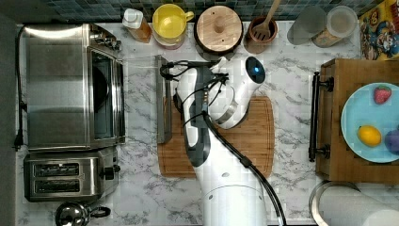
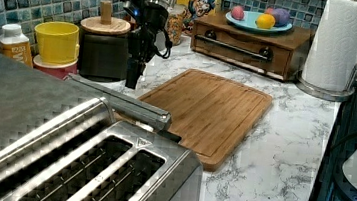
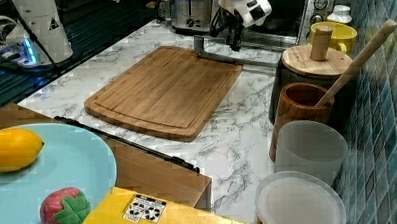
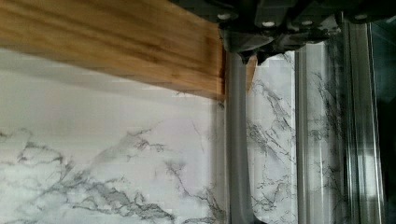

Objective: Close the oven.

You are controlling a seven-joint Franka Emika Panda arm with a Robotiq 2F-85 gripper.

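So the oven (image 1: 70, 87) sits at the top view's left, door (image 1: 141, 99) dropped flat over the counter (image 1: 291, 80). My pincer (image 2: 132, 78) hovers by the handle (image 1: 163, 99) (can't tell its opening). I'd get under the bar and lift evenly.

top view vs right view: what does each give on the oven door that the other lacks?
Top view alone: the whole oven body from above, the glass door folded flat toward the cutting board, and the toaster and kettle beside it.

Right view alone: the oven's front, with its knobs and dark cavity, and the gripper hanging just above the handle.

Both: the door is open, its bar handle lies along the board's edge, and the arm is above that handle.
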